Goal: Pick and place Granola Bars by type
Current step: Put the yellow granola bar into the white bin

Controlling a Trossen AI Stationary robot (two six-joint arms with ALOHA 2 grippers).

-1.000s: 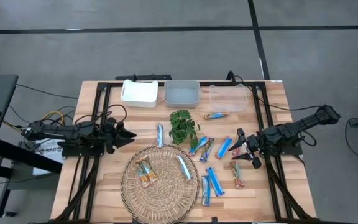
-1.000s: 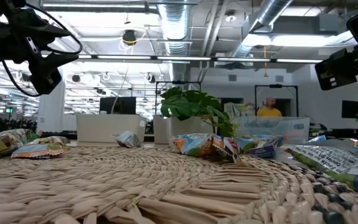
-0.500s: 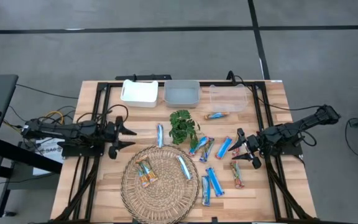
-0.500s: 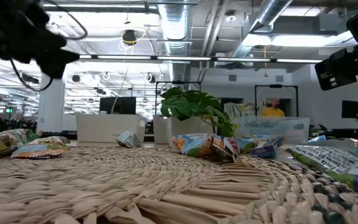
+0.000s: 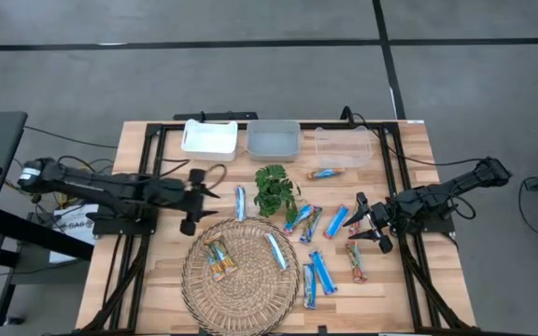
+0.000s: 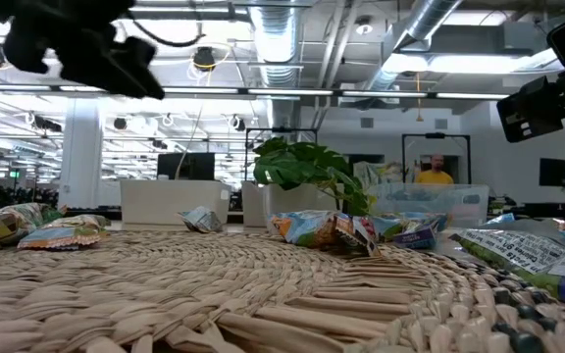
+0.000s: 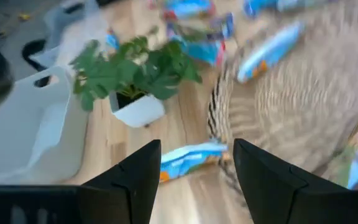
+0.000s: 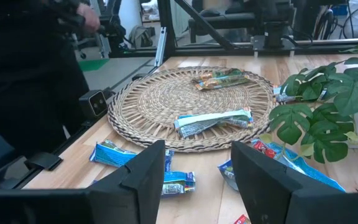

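Left tool (image 5: 197,199) spread, just left of blue bar (image 5: 241,203).

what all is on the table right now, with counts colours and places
mat: 1, tan woven, round, front centre
bars on mat: 2 tan together, 1 light blue
bars off mat: about 9, mostly blue, loose right of the mat; 1 blue left of the plant; 1 by the clear bin
plant: 1, green, white pot, centre
bins: white, grey, clear, back edge
left gripper: open, by the mat's back-left rim
right gripper: open, among the loose bars
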